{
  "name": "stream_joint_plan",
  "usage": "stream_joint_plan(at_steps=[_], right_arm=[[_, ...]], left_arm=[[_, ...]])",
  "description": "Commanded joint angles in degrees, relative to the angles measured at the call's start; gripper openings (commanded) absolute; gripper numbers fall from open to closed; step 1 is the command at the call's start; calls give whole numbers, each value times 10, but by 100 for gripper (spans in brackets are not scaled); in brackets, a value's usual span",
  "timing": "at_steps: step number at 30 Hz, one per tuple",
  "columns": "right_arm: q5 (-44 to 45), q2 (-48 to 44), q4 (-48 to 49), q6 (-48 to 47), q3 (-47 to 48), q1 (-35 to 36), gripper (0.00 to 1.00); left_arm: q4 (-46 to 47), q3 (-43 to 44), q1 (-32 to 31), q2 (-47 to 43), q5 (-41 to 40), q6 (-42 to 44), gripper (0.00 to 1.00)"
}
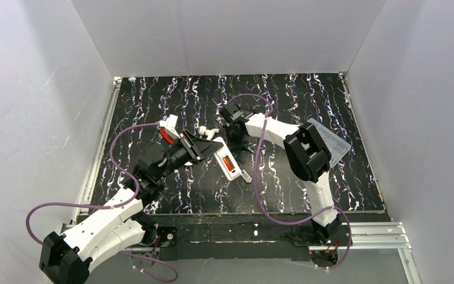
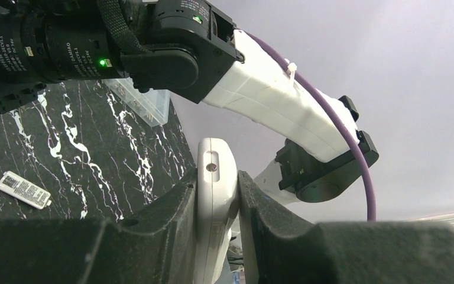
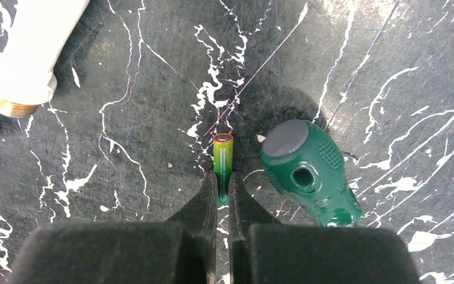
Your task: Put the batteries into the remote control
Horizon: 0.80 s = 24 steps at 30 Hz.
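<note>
Your left pincer (image 1: 213, 147), in the top view, is clenched on one end of the remote control (image 1: 232, 169). The remote lies bay-up over the middle of the worktop (image 1: 153, 100), with a red-orange battery (image 1: 227, 161) in the bay. A small cover plate (image 1: 246, 176) lies just beside it. Your right pincer (image 1: 234, 131) points down just behind the remote.

From the left wrist, you see the white bar on edge, squeezed between both fingers (image 2: 168, 210).

From the right wrist, your right pincer grasps a second battery (image 3: 223, 157), greenish with a red end. A green screwdriver handle (image 3: 307, 168) lies just beside it. A white brass-tipped piece (image 3: 20, 59) sits well apart.
</note>
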Motion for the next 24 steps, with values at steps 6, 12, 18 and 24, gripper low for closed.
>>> stream_joint_plan(at_steps=[6, 12, 18, 24], right_arm=[[-15, -98, 47, -42, -35, -3, 1], [-42, -200, 88, -44, -59, -38, 1], [-136, -326, 179, -64, -153, -99, 1], [-181, -497, 383, -183, -322, -104, 1]], left_arm=[[41, 22, -2, -23, 1, 8, 0], [44, 22, -2, -19, 3, 9, 0], [35, 25, -2, -22, 3, 14, 0], [14, 37, -2, -19, 7, 21, 0]])
